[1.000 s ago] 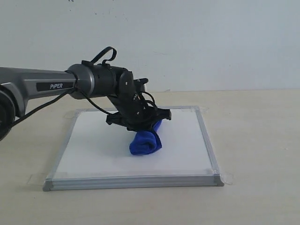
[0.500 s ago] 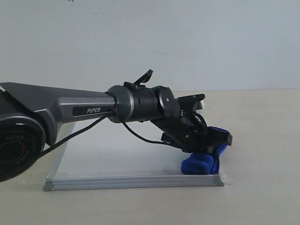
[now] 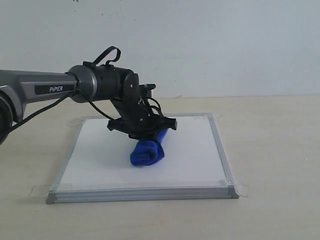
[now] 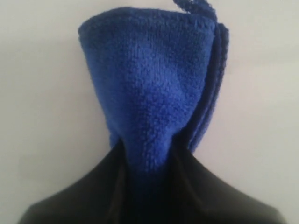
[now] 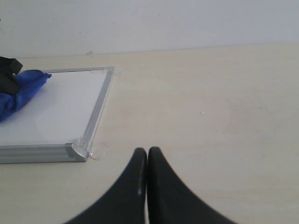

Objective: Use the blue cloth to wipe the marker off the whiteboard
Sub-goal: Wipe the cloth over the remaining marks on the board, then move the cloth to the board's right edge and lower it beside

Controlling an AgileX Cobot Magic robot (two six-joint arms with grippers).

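The whiteboard (image 3: 185, 155) lies flat on the table, silver-framed with clear tape at its corners. No red marker line shows on its white surface in any view. My left gripper (image 3: 150, 136) is shut on the blue cloth (image 3: 146, 152), whose rolled end presses on the board near its middle. The left wrist view is filled by the blue cloth (image 4: 149, 98) pinched between the two black fingers (image 4: 215, 186). My right gripper (image 5: 147, 154) is shut and empty over bare table, beside the whiteboard (image 5: 60, 112) corner, where the blue cloth (image 5: 21, 93) also shows.
A light wooden table (image 3: 270, 150) extends to the right of the board and in front of it. A plain pale wall (image 3: 210, 45) stands behind. The left arm (image 3: 45, 90) reaches in from the left, over the board's far left part.
Half a second ago the left gripper held the cloth at the board's near right corner. It has swept back to the middle of the board, close to where it was a second ago.
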